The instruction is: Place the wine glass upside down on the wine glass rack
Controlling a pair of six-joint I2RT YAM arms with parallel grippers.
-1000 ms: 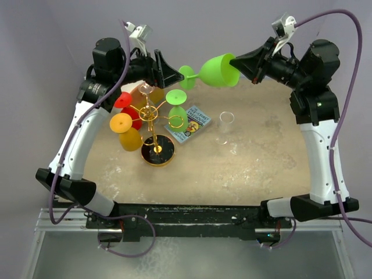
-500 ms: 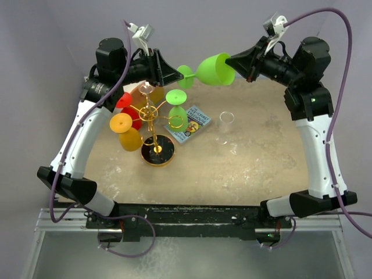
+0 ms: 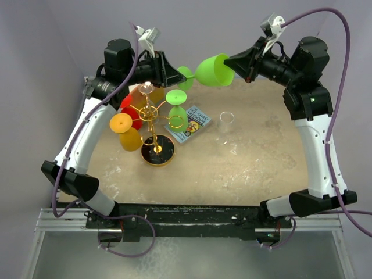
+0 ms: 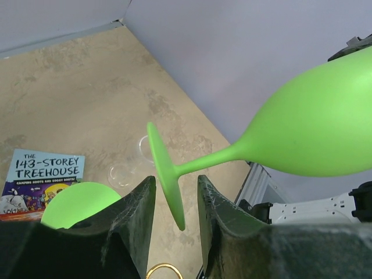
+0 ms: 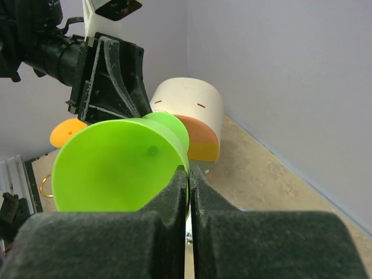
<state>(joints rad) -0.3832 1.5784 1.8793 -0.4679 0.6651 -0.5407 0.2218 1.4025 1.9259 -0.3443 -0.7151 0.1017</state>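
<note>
Wine glass point(image 3: 213, 70), green, lies sideways in air over the surface's point(image 3: 261, 168) far edge, mid hand-off.

Top view: right pincer point(image 3: 232, 63) at bowl rim, left pincer point(image 3: 178, 74) at foot. Wine glass rack point(image 3: 150, 113) stands below, twd left edge.

Left wrist: jaws apart astride foot, not clamped.

Right wrist: pincer clenched on rim.

Next, prob.: left clamps foot, right lets go.

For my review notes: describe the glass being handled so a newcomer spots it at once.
Look above the far edge of the table. Lying sideways in the air there is a green wine glass, its bowl rim pinched by the right gripper, its foot between the fingers of the left gripper. The other green glass hangs on the gold rack.
</note>
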